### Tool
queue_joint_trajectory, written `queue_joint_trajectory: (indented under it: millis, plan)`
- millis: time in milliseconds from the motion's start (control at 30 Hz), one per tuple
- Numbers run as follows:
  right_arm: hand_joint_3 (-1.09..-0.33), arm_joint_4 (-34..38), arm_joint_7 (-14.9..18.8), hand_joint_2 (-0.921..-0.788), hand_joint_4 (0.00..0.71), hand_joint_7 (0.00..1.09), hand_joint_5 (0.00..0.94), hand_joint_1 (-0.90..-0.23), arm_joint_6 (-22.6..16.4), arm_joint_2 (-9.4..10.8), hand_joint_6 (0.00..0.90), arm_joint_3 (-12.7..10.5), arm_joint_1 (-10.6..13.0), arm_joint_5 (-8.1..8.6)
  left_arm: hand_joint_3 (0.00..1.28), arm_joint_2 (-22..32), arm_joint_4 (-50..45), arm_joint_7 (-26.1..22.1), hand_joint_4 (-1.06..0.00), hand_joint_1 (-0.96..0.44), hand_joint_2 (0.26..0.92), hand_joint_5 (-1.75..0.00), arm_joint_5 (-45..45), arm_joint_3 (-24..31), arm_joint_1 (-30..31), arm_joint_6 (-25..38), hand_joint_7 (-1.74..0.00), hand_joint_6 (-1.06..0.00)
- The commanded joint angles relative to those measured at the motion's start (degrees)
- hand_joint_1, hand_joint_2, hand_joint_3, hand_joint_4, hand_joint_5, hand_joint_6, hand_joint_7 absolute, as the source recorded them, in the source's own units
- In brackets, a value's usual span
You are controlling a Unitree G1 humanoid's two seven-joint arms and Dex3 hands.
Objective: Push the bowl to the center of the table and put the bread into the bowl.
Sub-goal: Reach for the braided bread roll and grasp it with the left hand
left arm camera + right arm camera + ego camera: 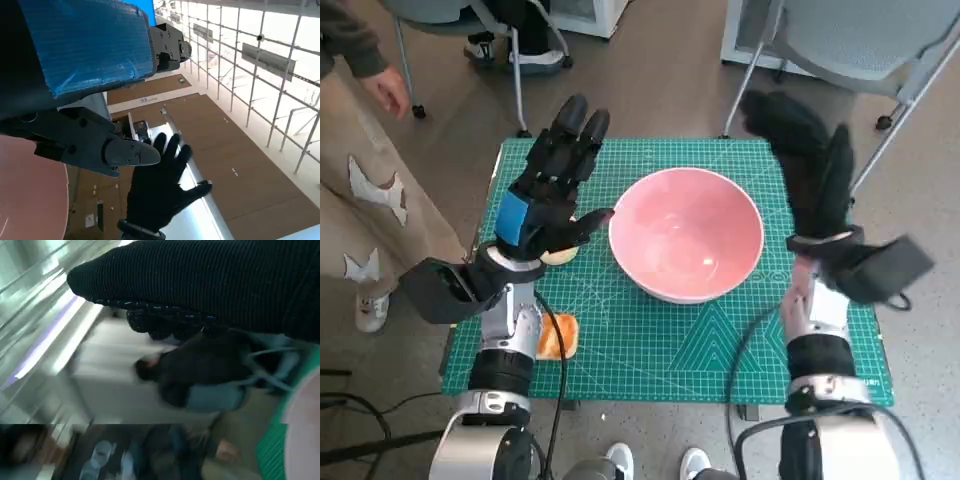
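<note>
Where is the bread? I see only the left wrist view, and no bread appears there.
Observer: The head view shows an orange-brown piece on the green mat, beside the left forearm.
Operator: Is the bowl centered?
Observer: The pink bowl stands about mid-mat and is empty.
Operator: What is under the left hand?
Observer: A pale rounded piece lies below the left hand, next to the bowl. I cannot tell which piece is the bread.
</note>
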Motion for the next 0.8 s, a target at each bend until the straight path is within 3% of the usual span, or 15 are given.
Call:
queue_joint_trajectory:
  millis: [33,267,400,533,667,800]
  plan:
    - [-0.736,-3.04,2.45,-0.921,0.234,0.14,0.009,-0.638,-0.06,0.39,0.277,1.38,3.31,1.54,0.26,-0.12,-1.37,0.73,-0.02,-0.38,0.921,0.0,0.46,-0.84,0.83,0.13,0.0,-0.14]
    - [-0.727,-7.8,3.49,-0.921,0.236,0.15,0.008,-0.633,-0.55,0.61,0.276,3.49,5.82,2.03,0.26,0.77,-3.53,2.16,-0.01,-0.37,0.921,0.0,1.97,-1.83,2.29,-0.39,0.0,-0.14]
    - [-0.725,-9.89,3.18,-0.921,0.237,0.16,0.008,-0.626,-0.46,0.61,0.273,4.51,7.05,1.89,0.25,4.93,-8.99,6.14,-0.01,-0.37,0.921,0.0,8.18,-3.38,5.37,1.85,0.0,-0.13]
    - [-0.724,-10.42,3.02,-0.921,0.237,0.17,0.007,-0.622,-0.01,0.41,0.269,4.9,7.56,2.26,0.11,16.11,-26.38,9.33,0.0,-0.44,0.9,0.0,22.35,-4.43,13.13,12.82,0.0,-0.04]
    - [-0.724,-10.76,2.8,-0.921,0.237,0.17,0.006,-0.623,0.5,0.26,0.266,4.96,7.92,2.43,0.04,24.66,-46.15,5.88,0.0,-0.53,0.818,0.0,32.85,-2.19,20.83,28.61,0.0,-0.02]
    - [-0.724,-11.26,2.44,-0.921,0.237,0.18,0.006,-0.625,0.85,0.18,0.262,5.01,8.27,2.63,0.01,26.33,-52.54,5.47,0.0,-0.46,0.727,0.0,32.96,0.4,25.89,31.65,-0.04,-0.09]
